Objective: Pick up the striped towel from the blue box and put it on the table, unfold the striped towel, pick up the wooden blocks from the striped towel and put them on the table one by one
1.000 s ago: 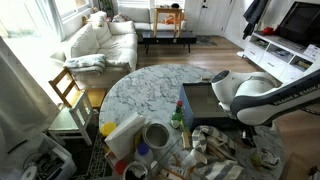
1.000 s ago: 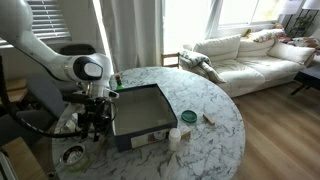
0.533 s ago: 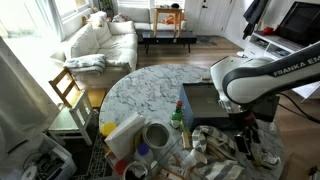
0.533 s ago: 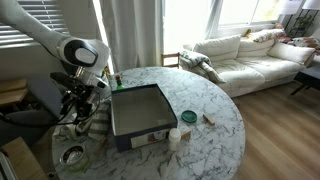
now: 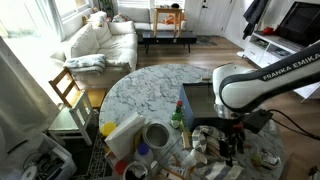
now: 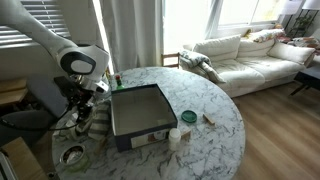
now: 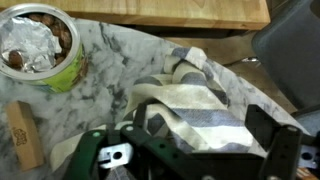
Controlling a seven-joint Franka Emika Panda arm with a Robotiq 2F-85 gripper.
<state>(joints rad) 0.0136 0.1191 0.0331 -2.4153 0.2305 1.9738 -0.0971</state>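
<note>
1. Towel position: the striped towel lies bunched in soft folds on the marble worktop, filling the middle of the wrist view. It is out of the blue box, which stands apart from it nearer the middle of the worktop and shows only its grey inside.
2. My hand hangs right over the cloth. Its fingers are spread wide, one at the lower left and one at the lower right of the wrist frame, and nothing is pinched between them.
3. I judge the placing done, so the step in hand is the unfolding.
4. To do it well I should go for a free edge or corner, not the thick rolled part at the upper middle of the cloth. I pinch only the top layer there.
5. I should lift only a little and draw that layer outward over bare marble, so the fold opens flat and does not drag the whole bundle along.
6. I cannot see any blocks inside the folds. A slow, low pull keeps anything wrapped there from rolling away.
7. A green tin of nuts with crumpled foil on top sits at the upper left of the wrist frame, and a wooden block lies at the lower left, both near the cloth. The worktop's edge runs close along the top. I would pull toward open marble and keep clear of all three.
</note>
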